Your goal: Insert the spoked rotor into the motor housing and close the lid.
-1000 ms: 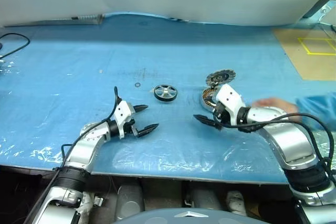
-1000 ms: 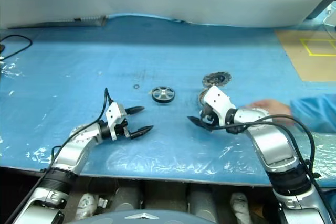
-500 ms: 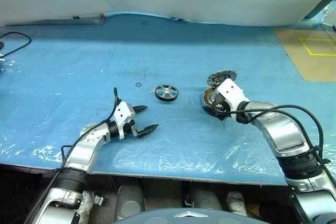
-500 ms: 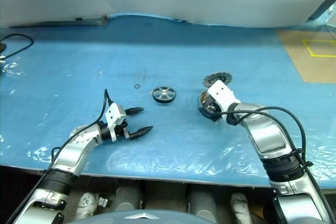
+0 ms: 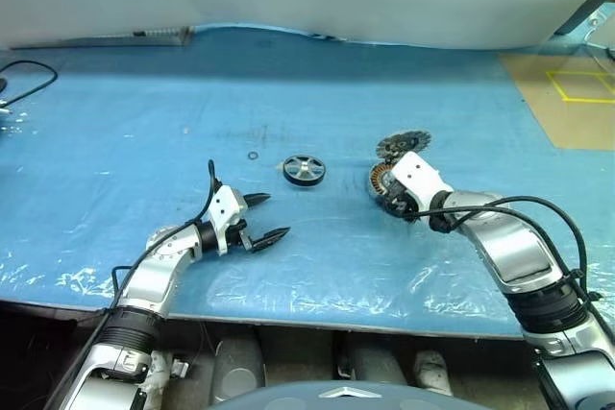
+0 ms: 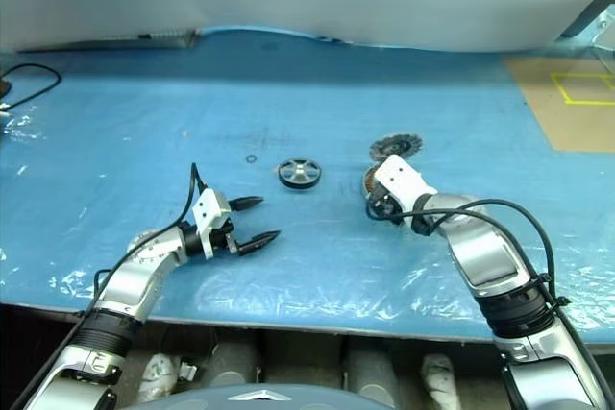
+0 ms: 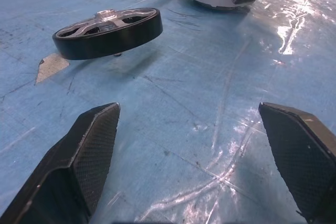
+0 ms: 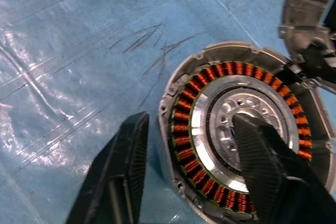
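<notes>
I see the spoked rotor (image 5: 304, 169) lying flat on the blue table cover (image 5: 144, 93) just left of the frame's centre, untouched, black rim down and silver spokes up; in the left wrist view it sits in the upper left, apart from both fingers. To its right, still near centre, is the motor housing (image 5: 384, 180), its ring of copper windings plain in the right wrist view (image 8: 231, 135). The lid (image 5: 404, 144) lies just beyond the housing, toward the upper right of it, close enough that I cannot tell whether the two touch. My right gripper (image 5: 392, 201) is at the housing: in the right wrist view one finger (image 8: 262, 161) is over the silver centre and the other (image 8: 123, 171) is outside the rim on the cover, so the jaws straddle the near wall, partly spread; I cannot tell whether they have actually pinched it. My left gripper (image 5: 266, 217) hovers in the lower left-centre of the frame, short of the rotor, its two black fingers spread wide with nothing between them. A small dark ring (image 5: 252, 155) lies on the cover left of the rotor.
</notes>
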You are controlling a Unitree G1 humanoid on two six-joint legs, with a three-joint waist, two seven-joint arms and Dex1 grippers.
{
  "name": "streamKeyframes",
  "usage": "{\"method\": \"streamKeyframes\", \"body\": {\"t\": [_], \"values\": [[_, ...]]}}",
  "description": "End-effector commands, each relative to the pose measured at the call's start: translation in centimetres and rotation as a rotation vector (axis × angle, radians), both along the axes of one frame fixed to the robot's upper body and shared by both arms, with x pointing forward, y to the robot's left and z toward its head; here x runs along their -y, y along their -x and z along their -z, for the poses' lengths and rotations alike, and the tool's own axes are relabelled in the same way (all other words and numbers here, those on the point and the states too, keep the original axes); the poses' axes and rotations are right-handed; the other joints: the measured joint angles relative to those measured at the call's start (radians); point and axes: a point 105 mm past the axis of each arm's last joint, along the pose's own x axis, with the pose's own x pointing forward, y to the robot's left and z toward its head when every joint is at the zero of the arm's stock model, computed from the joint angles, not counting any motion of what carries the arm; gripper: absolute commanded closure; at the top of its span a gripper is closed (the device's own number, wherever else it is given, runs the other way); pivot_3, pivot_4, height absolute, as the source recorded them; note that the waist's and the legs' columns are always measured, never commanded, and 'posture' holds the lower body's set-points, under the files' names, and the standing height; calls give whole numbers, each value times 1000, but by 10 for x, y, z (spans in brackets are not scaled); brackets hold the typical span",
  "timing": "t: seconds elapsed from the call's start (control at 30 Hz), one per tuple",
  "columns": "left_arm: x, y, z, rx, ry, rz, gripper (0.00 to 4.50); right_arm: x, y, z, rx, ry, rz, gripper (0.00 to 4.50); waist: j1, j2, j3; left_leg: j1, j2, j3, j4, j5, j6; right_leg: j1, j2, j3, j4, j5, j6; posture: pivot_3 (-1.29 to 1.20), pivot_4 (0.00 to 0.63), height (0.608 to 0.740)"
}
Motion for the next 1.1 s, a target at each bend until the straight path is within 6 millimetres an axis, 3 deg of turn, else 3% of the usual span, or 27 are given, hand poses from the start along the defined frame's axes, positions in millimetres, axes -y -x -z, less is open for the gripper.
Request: {"method": "streamKeyframes", "body": {"t": [0.03, 0.33, 0.57, 1.0, 1.1], "values": [[-2, -1, -11, 48, 5, -3, 0, -25, 8, 11, -60, -35, -58, 2653, -5, 0, 0, 1, 0, 0, 0, 0, 0, 0, 0, 0, 0, 0, 0, 0, 150, 740], [1, -1, -13, 52, 10, -4, 0, -68, 15, 12, -90, -94, -133, 2653, -5, 0, 0, 2, 0, 0, 0, 0, 0, 0, 0, 1, 1, 0, 0, 0, 150, 740], [1, -1, -13, 51, 10, -6, 0, -87, 13, 9, -97, -132, -134, 2653, -5, 0, 0, 2, 0, 0, 0, 0, 0, 0, 0, 1, 2, 0, 0, 0, 150, 740], [0, 0, -12, 49, 8, -6, 0, -99, 7, 1, -56, -140, -153, 2653, -7, 0, 0, 3, 0, 1, -1, 0, 0, 0, 0, 2, 2, 0, 0, 0, 150, 740], [0, 0, -12, 48, 9, -4, 0, -95, 7, -6, -36, -148, -157, 1649, -5, 0, 0, 3, -1, 1, -1, 0, 0, 0, 0, 2, 2, 0, 0, 0, 150, 740]]}}
